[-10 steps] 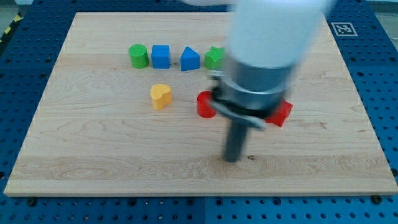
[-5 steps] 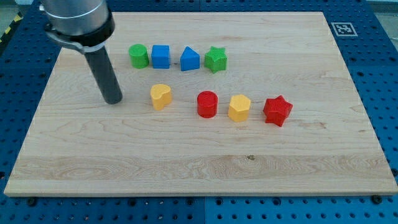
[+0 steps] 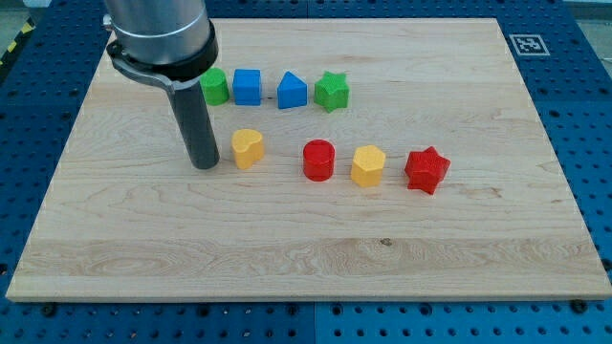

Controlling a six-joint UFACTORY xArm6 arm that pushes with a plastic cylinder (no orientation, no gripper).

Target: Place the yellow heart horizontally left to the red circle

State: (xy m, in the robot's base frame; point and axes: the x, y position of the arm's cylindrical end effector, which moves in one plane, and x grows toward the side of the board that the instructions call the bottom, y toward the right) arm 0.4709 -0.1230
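Observation:
The yellow heart [image 3: 248, 147] lies on the wooden board, left of the red circle [image 3: 318, 160], with a gap of about one block width between them. The heart sits slightly higher in the view than the circle. My tip [image 3: 205, 164] rests on the board just left of the yellow heart, close to it or barely touching; I cannot tell which. The rod rises from the tip to the dark arm body at the view's top left.
A yellow hexagon [image 3: 367, 166] and a red star [image 3: 426, 170] continue the row right of the red circle. Above, a row holds a green circle [image 3: 215, 87], partly hidden by the arm, a blue cube [image 3: 248, 86], a blue triangular block [image 3: 293, 91] and a green star [image 3: 332, 91].
My tip swung from the board's middle bottom to the left side, then moved right toward the yellow heart. No block has moved.

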